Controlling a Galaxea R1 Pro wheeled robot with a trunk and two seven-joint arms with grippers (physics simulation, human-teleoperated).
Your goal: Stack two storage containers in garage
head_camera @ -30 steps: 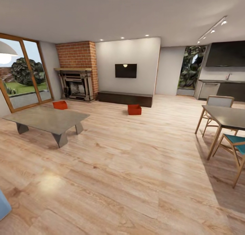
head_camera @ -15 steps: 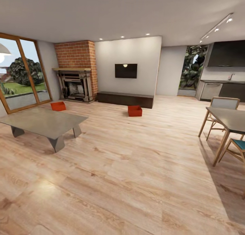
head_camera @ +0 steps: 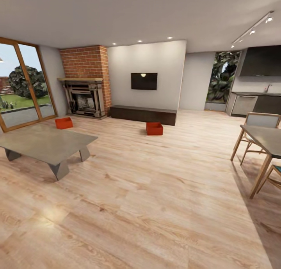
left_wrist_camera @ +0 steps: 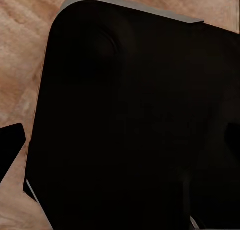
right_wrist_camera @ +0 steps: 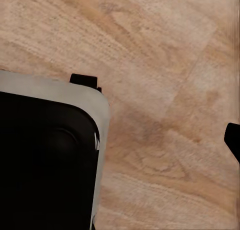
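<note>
Two orange-red storage containers rest on the light wood plank floor of the living room, far ahead in the head view. One container (head_camera: 64, 123) is near the brick fireplace (head_camera: 84, 97), beyond the low grey table (head_camera: 43, 142). The other container (head_camera: 154, 128) lies in front of the long dark bench (head_camera: 143, 114). My left gripper (left_wrist_camera: 120, 150) hangs over my black base, with one dark fingertip (left_wrist_camera: 11, 145) at the picture's edge. My right gripper (right_wrist_camera: 120, 140) is over bare wood floor, its one visible fingertip (right_wrist_camera: 234, 140) far out at the edge. Neither holds anything.
A black TV (head_camera: 144, 81) hangs above the bench. A dining table (head_camera: 265, 138) with wooden chairs (head_camera: 260, 121) stands at the right, with dark kitchen cabinets (head_camera: 257, 103) behind it. Glass doors (head_camera: 21, 85) line the left wall. Wide wood floor (head_camera: 148, 183) stretches ahead.
The whole head view has shifted: the camera has moved forward and slightly right. The coffee table and chairs have slid toward the picture's edges. The containers lie where they were.
</note>
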